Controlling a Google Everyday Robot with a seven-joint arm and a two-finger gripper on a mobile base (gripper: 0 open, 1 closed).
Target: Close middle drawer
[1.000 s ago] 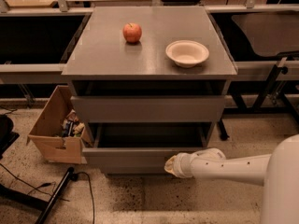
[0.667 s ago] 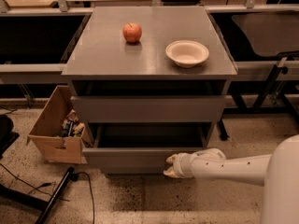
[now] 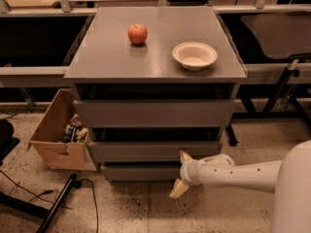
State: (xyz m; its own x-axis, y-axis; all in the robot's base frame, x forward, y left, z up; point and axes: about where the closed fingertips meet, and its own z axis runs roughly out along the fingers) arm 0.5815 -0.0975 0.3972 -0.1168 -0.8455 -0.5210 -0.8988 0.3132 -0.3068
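The grey metal cabinet has three drawers. The middle drawer shows its plain flat front, with a dark gap above it, standing a little forward of the lowest drawer. My gripper is at the end of the white arm, in front of the cabinet at lower right. It is open. Its upper finger touches the lower edge of the middle drawer's front, and the lower finger hangs near the floor.
A red apple and a white bowl sit on the cabinet top. An open cardboard box of items stands on the floor to the left. Cables lie at lower left. Table legs stand to the right.
The middle drawer has slid back into the cabinet, uncovering the lowest drawer's front. My gripper has stayed nearly in place and its fingers now show spread apart.
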